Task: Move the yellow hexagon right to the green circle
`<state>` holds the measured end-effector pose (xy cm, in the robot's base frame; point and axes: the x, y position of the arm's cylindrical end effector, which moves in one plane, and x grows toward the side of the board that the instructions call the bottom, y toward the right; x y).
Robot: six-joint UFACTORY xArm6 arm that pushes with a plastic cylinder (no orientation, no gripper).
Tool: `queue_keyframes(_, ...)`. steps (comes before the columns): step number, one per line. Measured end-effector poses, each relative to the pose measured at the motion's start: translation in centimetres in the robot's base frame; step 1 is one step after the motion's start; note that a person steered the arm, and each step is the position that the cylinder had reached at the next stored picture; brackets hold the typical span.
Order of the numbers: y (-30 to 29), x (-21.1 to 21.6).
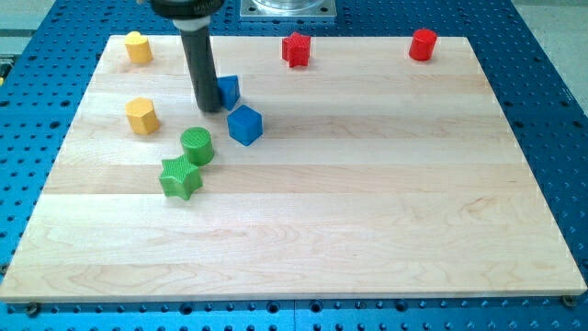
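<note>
The yellow hexagon [141,116] lies at the view's left on the wooden board [367,202]. The green circle [197,145] lies to its lower right, touching a green star [180,177] just below it. My tip [209,107] rests on the board above the green circle and to the right of the yellow hexagon, apart from both. It sits against the left side of a small blue block [228,90]. A blue cube [244,124] lies just to the lower right of my tip.
A second yellow block [138,46] lies at the top left corner. A red star-like block [296,49] is at the top centre and a red cylinder [423,43] at the top right. A blue perforated table [551,110] surrounds the board.
</note>
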<state>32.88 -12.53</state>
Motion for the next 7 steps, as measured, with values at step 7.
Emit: queue_keyframes(7,-3.0,5.9)
